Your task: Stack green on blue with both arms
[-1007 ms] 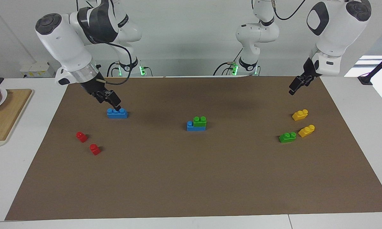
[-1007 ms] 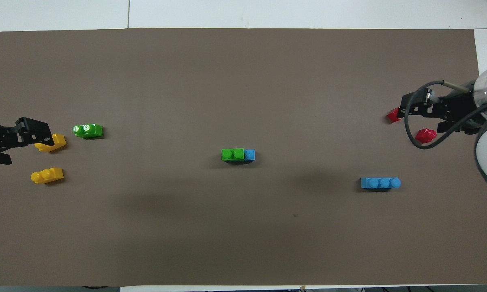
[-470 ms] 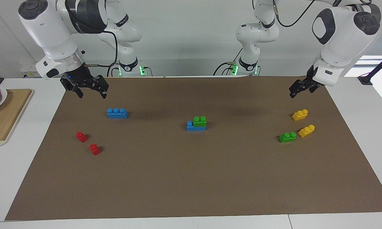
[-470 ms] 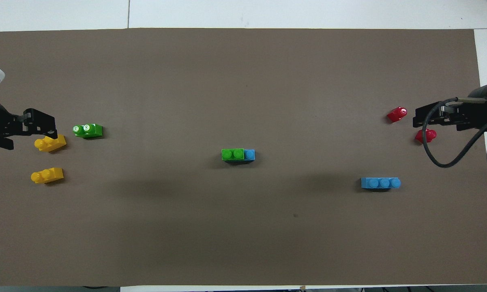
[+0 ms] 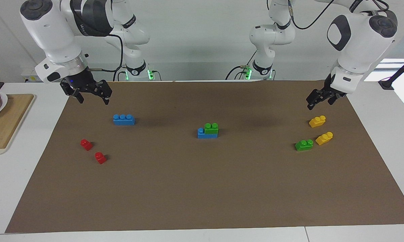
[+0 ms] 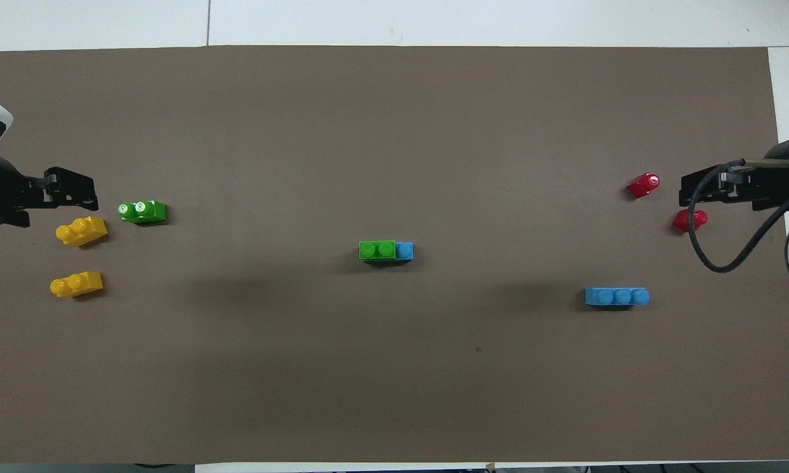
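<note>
Green on blue at the surface's centre; one loose pair left, both arms raised.

Facing view: a green brick [image 5: 211, 128] sits on a blue brick [image 5: 207, 133] mid-surface, one blue stud uncovered. A loose blue brick [image 5: 123, 119] lies toward the right arm's edge, a loose green brick [image 5: 304, 145] toward the left arm's edge, beside two yellow bricks [image 5: 317, 121] [image 5: 324, 138]; two red bricks [image 5: 86, 144] [image 5: 100, 157] lie near the loose blue. The right gripper [image 5: 91, 97] hangs empty with fingers spread over the corner by its base; the left gripper [image 5: 314, 101], over the yellow bricks, is open and empty too. These look light, stiff and smooth: pinch the flat sides below the studs.

Overhead view: loose green [image 6: 142, 211] has a yellow brick [image 6: 81, 231] just beside it, likely crowding the fingers; loose blue [image 6: 616, 297] lies apart from the reds [image 6: 643, 185].
</note>
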